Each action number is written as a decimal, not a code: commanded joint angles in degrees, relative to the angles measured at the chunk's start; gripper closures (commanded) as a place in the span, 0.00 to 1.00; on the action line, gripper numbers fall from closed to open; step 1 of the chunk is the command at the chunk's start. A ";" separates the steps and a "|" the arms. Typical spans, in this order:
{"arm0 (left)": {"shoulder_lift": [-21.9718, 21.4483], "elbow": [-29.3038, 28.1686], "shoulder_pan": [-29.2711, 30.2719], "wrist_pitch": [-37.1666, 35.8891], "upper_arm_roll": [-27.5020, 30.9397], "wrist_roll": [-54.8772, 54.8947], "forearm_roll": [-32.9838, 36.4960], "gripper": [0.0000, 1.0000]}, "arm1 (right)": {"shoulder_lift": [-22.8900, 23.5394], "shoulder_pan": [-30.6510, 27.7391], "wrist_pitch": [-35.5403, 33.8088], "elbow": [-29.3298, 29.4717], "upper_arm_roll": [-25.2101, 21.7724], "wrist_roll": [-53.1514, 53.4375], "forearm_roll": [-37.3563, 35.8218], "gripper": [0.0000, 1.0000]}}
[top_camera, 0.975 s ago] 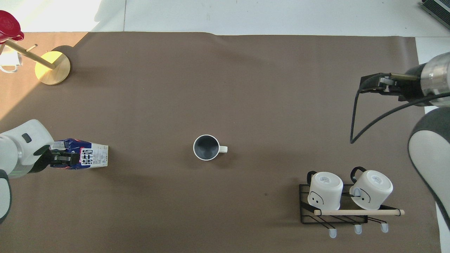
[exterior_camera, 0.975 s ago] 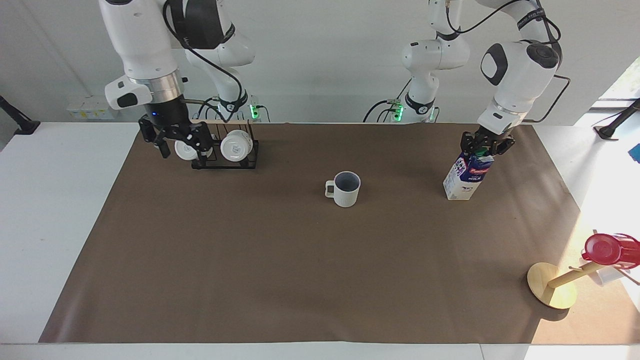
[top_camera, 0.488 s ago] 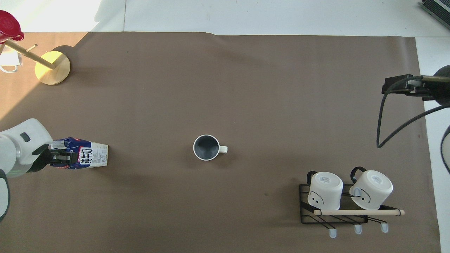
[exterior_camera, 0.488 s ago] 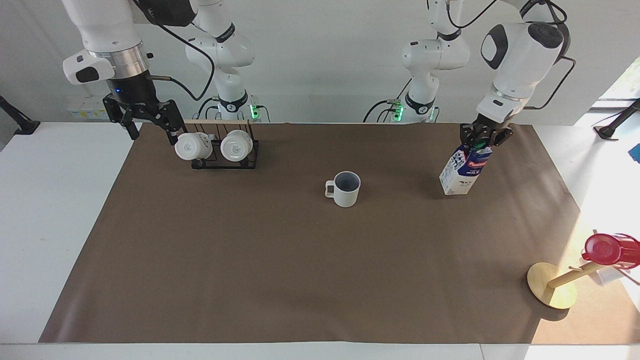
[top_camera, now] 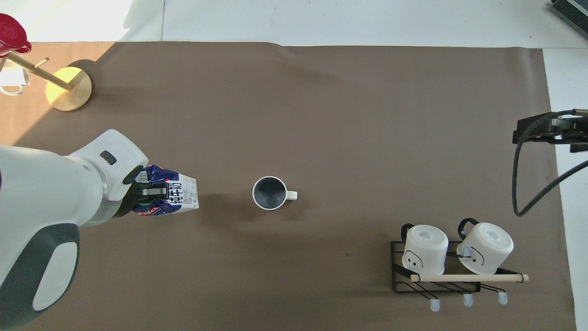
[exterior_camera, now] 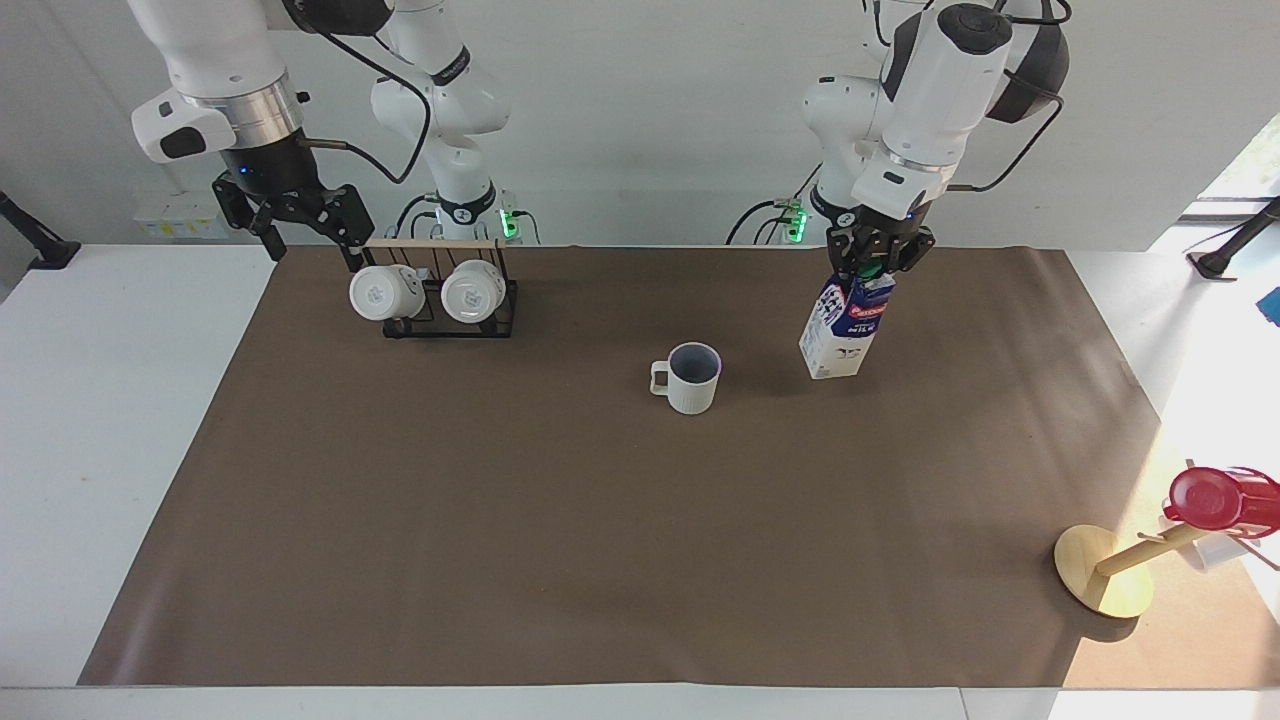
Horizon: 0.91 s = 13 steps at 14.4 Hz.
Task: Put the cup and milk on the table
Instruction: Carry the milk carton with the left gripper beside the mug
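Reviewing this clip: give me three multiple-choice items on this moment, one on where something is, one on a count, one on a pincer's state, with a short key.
1. Where does the cup stand?
A. On the brown mat, upright, beside the milk carton
B. On the black rack
C. On the wooden stand

2. How many white mugs hang on the black rack?
A. One
B. Two
C. Three

3. What is the left pincer doing?
A. Open over the rack
B. Shut on the cup's handle
C. Shut on the top of the milk carton

Key: 1 A, the cup sits on the mat mid-table with the carton beside it, toward the left arm's end. 2 B, two mugs show on the rack in both views. 3 C, the fingers pinch the carton's top; the right pincer is open near the rack.
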 commanded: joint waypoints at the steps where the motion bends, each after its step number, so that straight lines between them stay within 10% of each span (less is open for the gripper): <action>1: 4.27 3.69 -2.29 0.02 0.61 -1.77 0.84 0.61 | 0.99 -0.68 -1.56 1.91 0.66 -1.15 -0.52 0.00; 13: 6.66 -2.62 -9.59 8.89 0.61 -11.09 1.11 0.59 | 0.02 -0.51 -1.65 1.12 0.49 -1.06 0.09 0.00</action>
